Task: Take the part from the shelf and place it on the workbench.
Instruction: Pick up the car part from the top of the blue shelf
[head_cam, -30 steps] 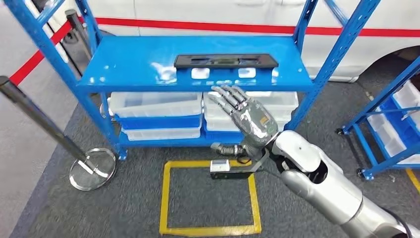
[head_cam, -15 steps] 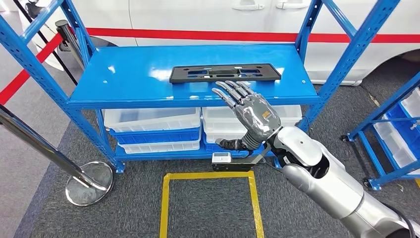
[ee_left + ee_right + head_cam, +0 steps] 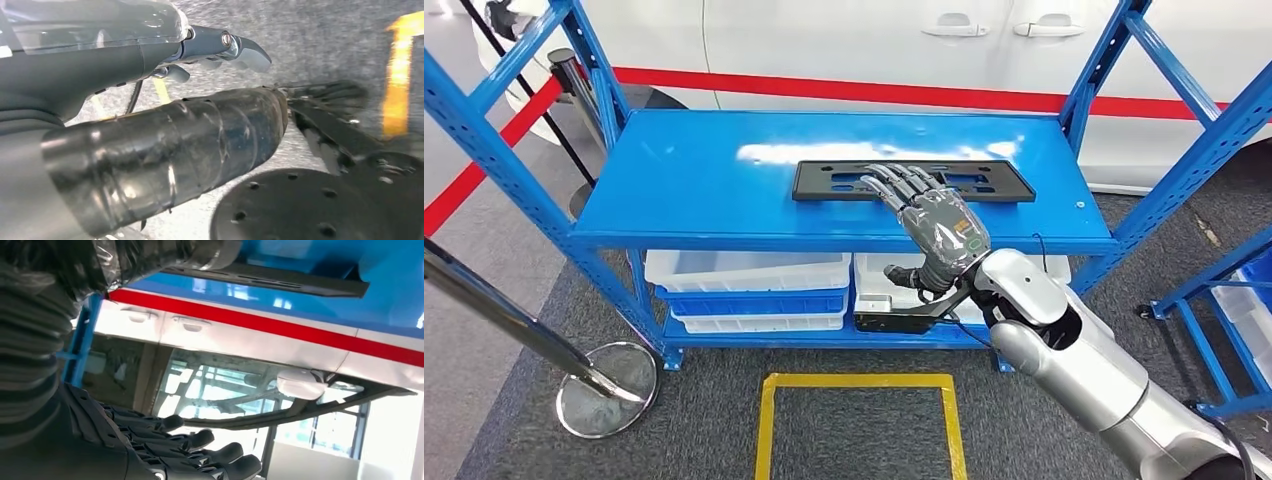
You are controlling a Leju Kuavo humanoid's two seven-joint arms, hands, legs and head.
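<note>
- The right hand (image 3: pixel 936 228), fingers spread and holding nothing, now reaches over the near edge of the black flat part (image 3: pixel 914 182); a second ago it was at the shelf lip.
- The part lies flat on the blue shelf's (image 3: pixel 704 180) top deck, ungrasped.
- Contact appears imminent, though touching cannot be confirmed.
- The left hand (image 3: pixel 220 47) hangs low; its closure cannot be told.

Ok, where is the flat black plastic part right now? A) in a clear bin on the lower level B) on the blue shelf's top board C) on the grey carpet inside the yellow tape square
B: the flat black plastic part lies on the blue shelf's top board, with the right hand open above its near edge.
</note>
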